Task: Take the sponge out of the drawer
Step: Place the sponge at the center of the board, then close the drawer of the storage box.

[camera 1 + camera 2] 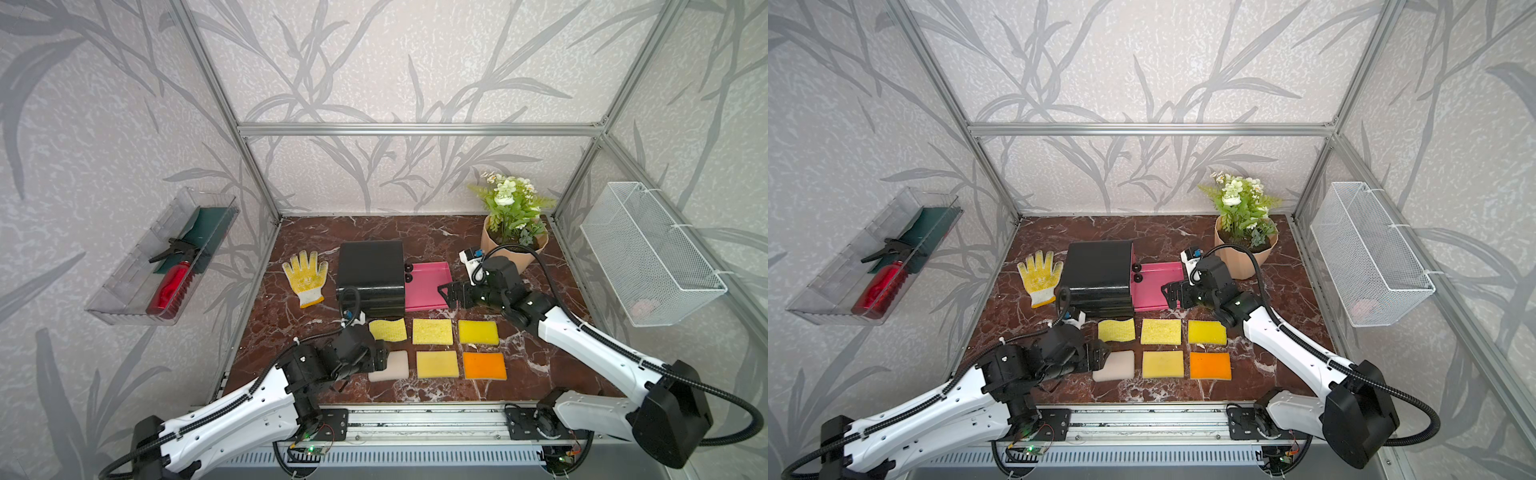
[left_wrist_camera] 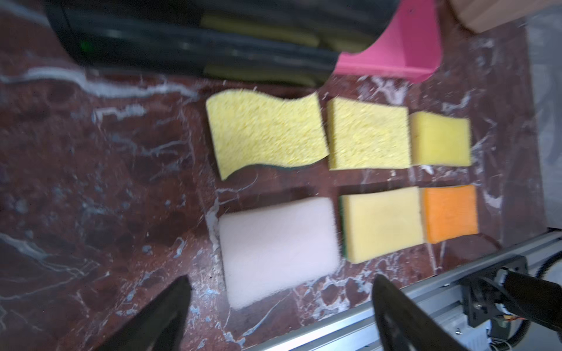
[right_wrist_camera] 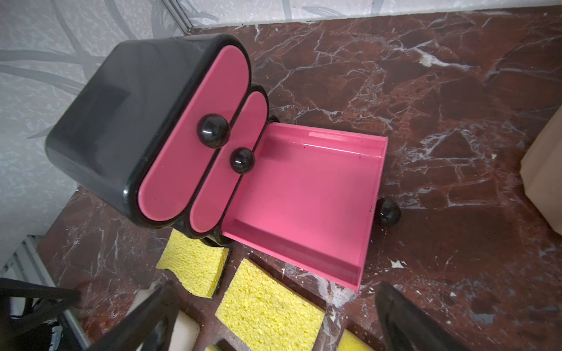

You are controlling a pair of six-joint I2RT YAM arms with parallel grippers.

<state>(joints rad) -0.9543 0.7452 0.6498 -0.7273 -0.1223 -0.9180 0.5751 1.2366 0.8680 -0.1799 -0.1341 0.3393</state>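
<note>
The black drawer unit has its pink bottom drawer pulled out, and nothing lies in it. Several sponges lie in a grid on the table in front of it. My left gripper is open well above the left end of the pale pink sponge, which rests flat at the grid's front left; neither finger touches it. A wavy yellow sponge lies behind it. My right gripper is open and empty, hovering by the open drawer's right front corner.
A yellow glove lies left of the drawer unit. A potted plant stands at the back right, close behind the right wrist. A wire basket and a clear bin hang on the side walls. A metal rail borders the front.
</note>
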